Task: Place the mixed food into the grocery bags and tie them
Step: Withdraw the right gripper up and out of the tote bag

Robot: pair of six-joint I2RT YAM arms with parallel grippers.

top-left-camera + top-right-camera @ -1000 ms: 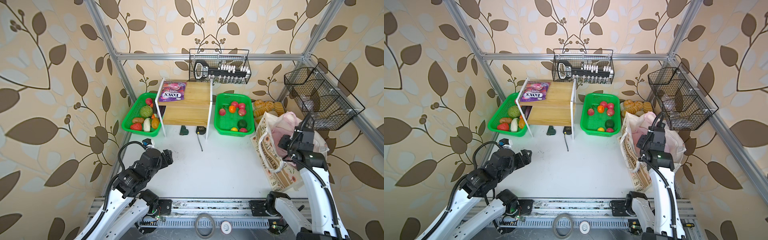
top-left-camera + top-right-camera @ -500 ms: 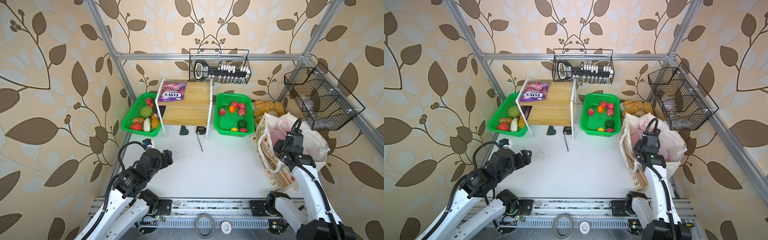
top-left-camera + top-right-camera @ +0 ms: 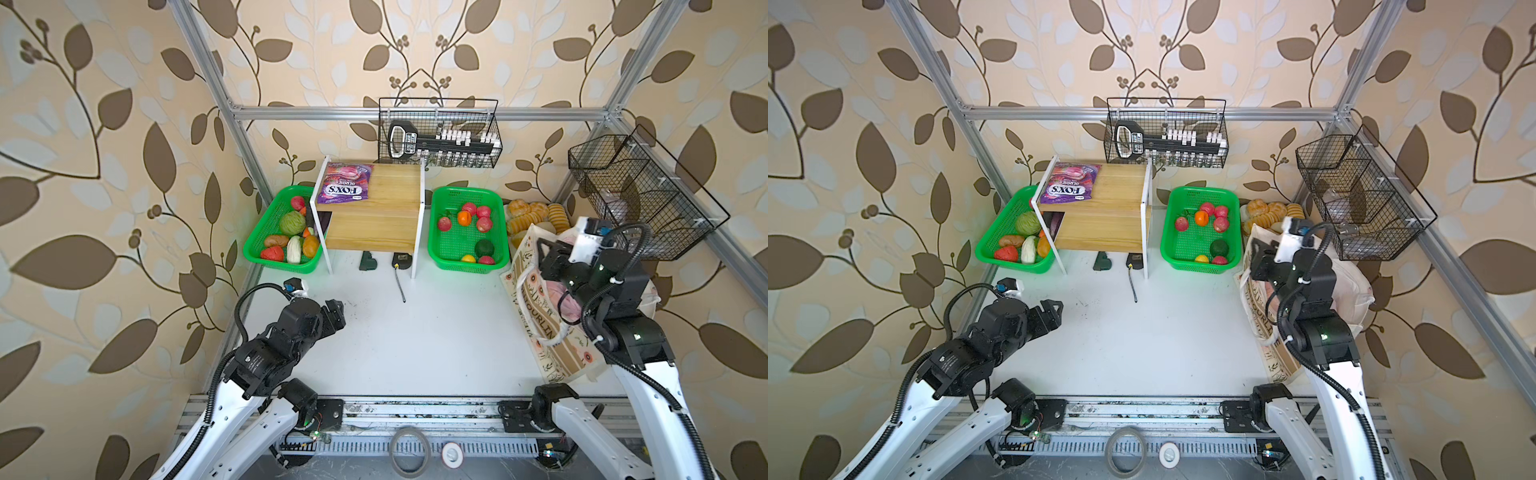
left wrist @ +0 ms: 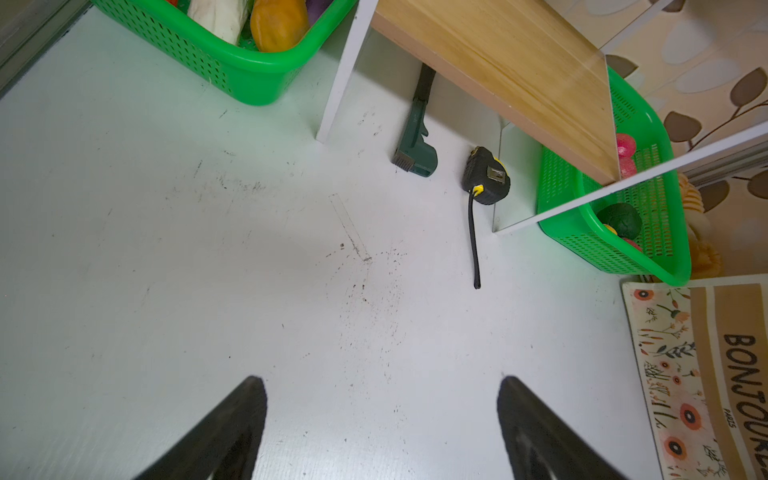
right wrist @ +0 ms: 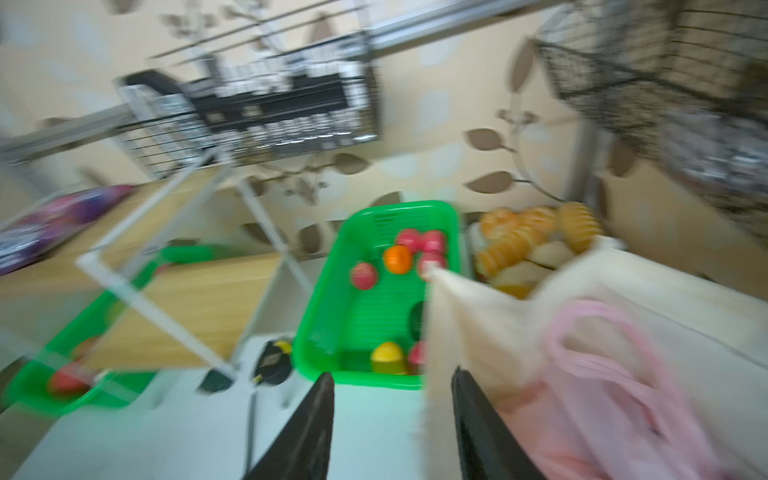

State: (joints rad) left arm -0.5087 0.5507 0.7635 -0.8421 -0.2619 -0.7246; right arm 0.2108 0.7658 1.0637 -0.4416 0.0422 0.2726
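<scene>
Top view: the left gripper hangs low over the bare white desk, jaws spread wide, nothing in them. The right gripper sits at the mouth of the cream canvas tote with printed panels, which stands directly under it. The thin translucent pink plastic bag lies inside the tote, just behind that gripper.

Left wrist view: left gripper fingers far apart, only scuffed desk between them. The tote's BONJOUR panel lies off to one side of it, and a black-and-yellow tape measure is ahead.

Right wrist view, blurred: right gripper jaws partway apart. The tote's edge hangs in the gap close to one finger and looks unpinched. The pink bag's loop handles are just past that finger, inside the tote. A green plastic mesh basket is ahead.
</scene>
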